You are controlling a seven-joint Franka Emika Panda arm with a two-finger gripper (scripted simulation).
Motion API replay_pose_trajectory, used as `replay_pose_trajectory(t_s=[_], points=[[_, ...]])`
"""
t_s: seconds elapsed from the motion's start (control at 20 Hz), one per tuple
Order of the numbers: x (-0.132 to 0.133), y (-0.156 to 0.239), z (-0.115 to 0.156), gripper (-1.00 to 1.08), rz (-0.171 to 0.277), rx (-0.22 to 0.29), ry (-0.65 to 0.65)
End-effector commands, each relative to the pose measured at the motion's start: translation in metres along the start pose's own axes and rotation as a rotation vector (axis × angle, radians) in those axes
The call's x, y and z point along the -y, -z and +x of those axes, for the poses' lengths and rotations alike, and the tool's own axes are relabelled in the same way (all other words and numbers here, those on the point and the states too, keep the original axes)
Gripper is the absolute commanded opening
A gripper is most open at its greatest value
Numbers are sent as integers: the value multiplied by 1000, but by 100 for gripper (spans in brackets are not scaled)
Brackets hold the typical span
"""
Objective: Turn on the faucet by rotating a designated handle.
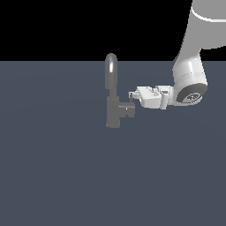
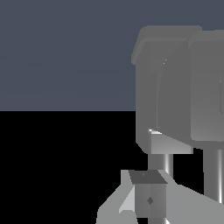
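The grey faucet (image 1: 113,112) stands upright in the middle of the exterior view, its tall arched spout (image 1: 111,70) rising above a blocky body. The handle (image 1: 128,110) is a short stub sticking out of the body toward the exterior view's right. My gripper (image 1: 131,99) reaches in sideways from that side, its tips right at the stub's end and just above it. The fingers look shut with nothing held. In the wrist view the gripper (image 2: 148,194) shows as one closed block, with large grey faucet parts (image 2: 170,87) very close in front; which part is the handle there is unclear.
The faucet stands on a flat dark blue-grey floor (image 1: 57,167). The white arm (image 1: 190,79) comes down from the upper right of the exterior view. Black background lies beyond the floor's far edge.
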State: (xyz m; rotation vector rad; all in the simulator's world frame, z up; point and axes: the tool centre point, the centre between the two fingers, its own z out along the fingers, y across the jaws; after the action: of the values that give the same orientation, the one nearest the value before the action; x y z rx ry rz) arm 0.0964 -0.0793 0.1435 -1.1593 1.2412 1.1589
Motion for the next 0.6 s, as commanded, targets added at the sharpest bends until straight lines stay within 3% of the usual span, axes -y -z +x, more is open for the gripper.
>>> replay_pose_trajectory(t_s=[0.0, 0.55], points=[[-2, 0, -1, -100, 0, 0, 0], [-26, 0, -6, -100, 0, 0, 0]])
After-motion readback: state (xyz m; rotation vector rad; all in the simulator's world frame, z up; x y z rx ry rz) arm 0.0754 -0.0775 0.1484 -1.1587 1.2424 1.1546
